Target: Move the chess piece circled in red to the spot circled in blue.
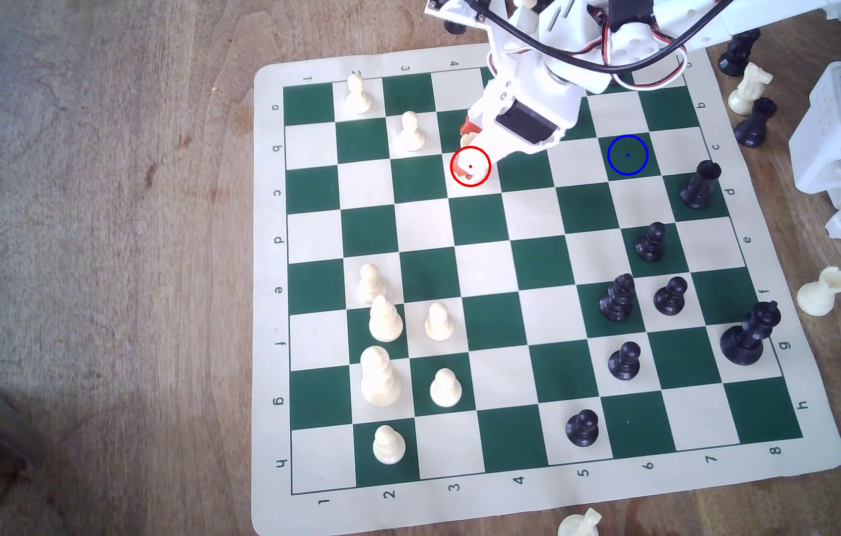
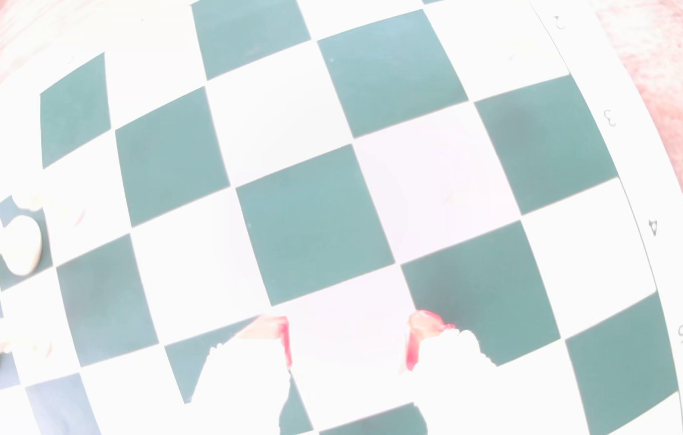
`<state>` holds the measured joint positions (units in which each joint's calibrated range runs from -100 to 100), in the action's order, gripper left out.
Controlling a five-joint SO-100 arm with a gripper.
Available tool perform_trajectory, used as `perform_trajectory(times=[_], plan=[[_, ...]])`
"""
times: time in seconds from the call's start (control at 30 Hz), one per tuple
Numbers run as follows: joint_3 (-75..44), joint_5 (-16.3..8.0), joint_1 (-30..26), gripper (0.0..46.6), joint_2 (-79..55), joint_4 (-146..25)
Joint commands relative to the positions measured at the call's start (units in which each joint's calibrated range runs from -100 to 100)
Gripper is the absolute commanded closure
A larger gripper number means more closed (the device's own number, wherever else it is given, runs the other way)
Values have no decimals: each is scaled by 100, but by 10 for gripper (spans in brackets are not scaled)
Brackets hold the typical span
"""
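Hand hangs spread over the red-ringed white square at upper centre of the exterior view, straddling the cream rook; blue-ringed green square waits rightward.

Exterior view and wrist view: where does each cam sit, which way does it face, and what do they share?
Exterior view: high above the table, looking steeply down on the chessboard; shows the white arm, its gripper at the red-ringed cream rook, and the blue-ringed spot.
Wrist view: mounted on the wrist, looking along the fingers at the board; shows two red-tipped fingertips, spread apart. Image is overexposed, rook not discernible.
Shared: green-and-white board, red fingertips, cream pieces.
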<state>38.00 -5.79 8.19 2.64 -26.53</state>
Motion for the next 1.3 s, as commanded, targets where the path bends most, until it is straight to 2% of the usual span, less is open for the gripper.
perform_trajectory(times=[0.0, 0.13, 0.37, 0.6, 0.77, 0.83, 0.9, 0.93, 1.07, 1.27], plan=[[-92, 24, 14, 346, 67, 98], [-83, 24, -9, 365, 33, 65], [-74, 73, -95, 464, -9, -82], [-147, 63, -56, 464, 135, -156], [-1089, 107, 249, 464, 882, -1384], [-1044, 161, 312, 464, 1264, -1655], [-691, 220, 343, 464, 1858, -1982], [-47, 288, 390, 464, 2546, -2130], [1458, 357, 484, 464, 3633, -2179], [2845, 371, 671, 464, 4337, -2097]])
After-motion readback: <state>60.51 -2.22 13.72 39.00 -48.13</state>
